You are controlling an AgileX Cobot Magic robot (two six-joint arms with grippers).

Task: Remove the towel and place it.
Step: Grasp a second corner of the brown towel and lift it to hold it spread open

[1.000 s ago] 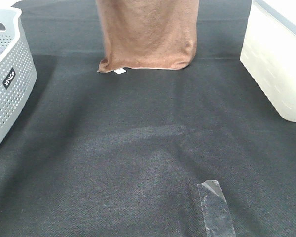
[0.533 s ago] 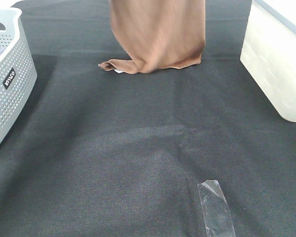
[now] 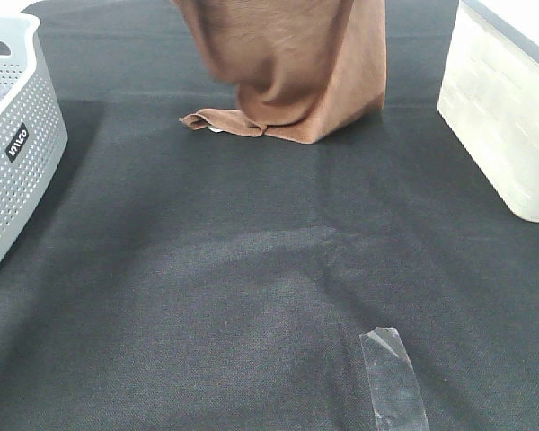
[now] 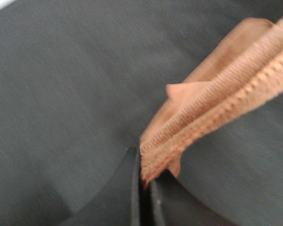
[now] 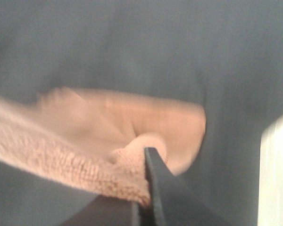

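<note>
We see the towel (image 3: 296, 72) sagging lower than a second ago, its bottom hem now crumpled onto the black counter (image 3: 251, 269) at the far middle. Reddish-brown and blurred, it hangs with its long axis upright. Our left end effector (image 4: 144, 186) and right end effector (image 5: 142, 200) each pinch its stitched edge.

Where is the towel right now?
In the high view the towel hangs at the far middle, its bottom bunched on the black cover, between the grey basket at left and the white bin at right.
</note>
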